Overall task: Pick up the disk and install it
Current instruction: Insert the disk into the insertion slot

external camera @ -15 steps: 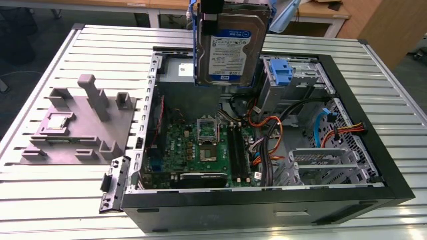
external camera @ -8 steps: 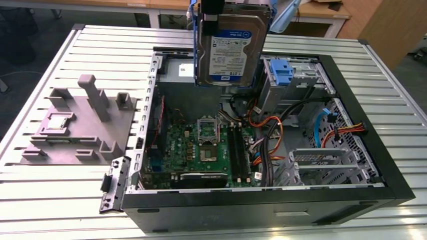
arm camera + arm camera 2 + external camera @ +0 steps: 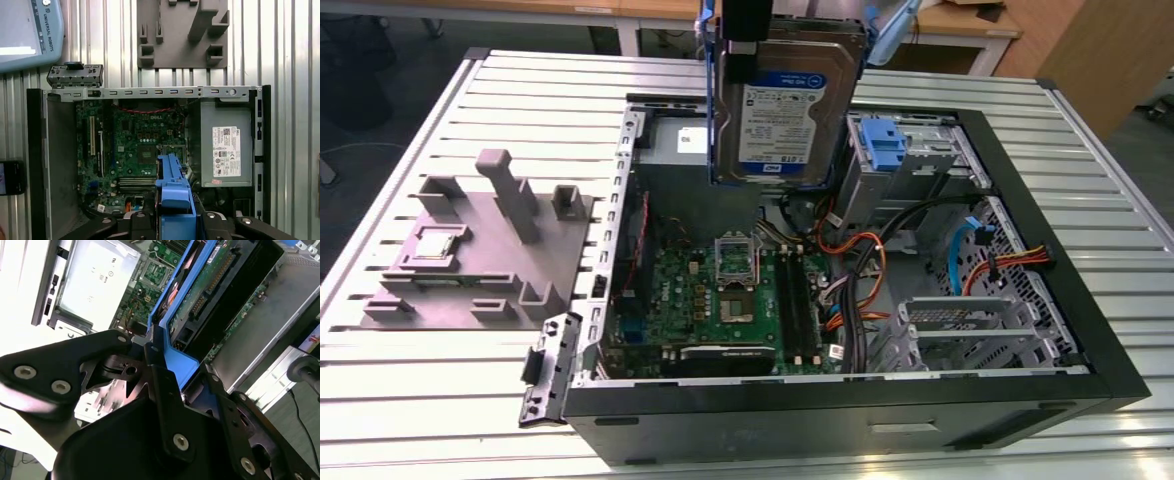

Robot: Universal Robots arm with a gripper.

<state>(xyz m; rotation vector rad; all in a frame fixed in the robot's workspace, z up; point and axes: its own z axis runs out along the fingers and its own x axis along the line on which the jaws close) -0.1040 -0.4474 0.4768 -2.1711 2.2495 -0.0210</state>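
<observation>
The disk (image 3: 781, 110), a silver hard drive with a white-and-blue label and a blue carrier frame, hangs upright above the back of the open computer case (image 3: 854, 395). My gripper (image 3: 747, 25) is shut on its top edge. In the second wrist view the black fingers (image 3: 162, 375) clamp the blue frame, and the disk (image 3: 220, 285) shows its narrow edge. In the first wrist view the blue carrier (image 3: 172, 190) sticks out from my gripper (image 3: 172, 222), over the motherboard (image 3: 145, 145).
Inside the case lie the motherboard (image 3: 720, 300), orange and black cables (image 3: 881, 260), a grey power-supply box (image 3: 225, 150) and a metal drive bay with a blue latch (image 3: 887, 150). A grey fixture block (image 3: 480, 250) sits on the slatted table at the exterior view's left.
</observation>
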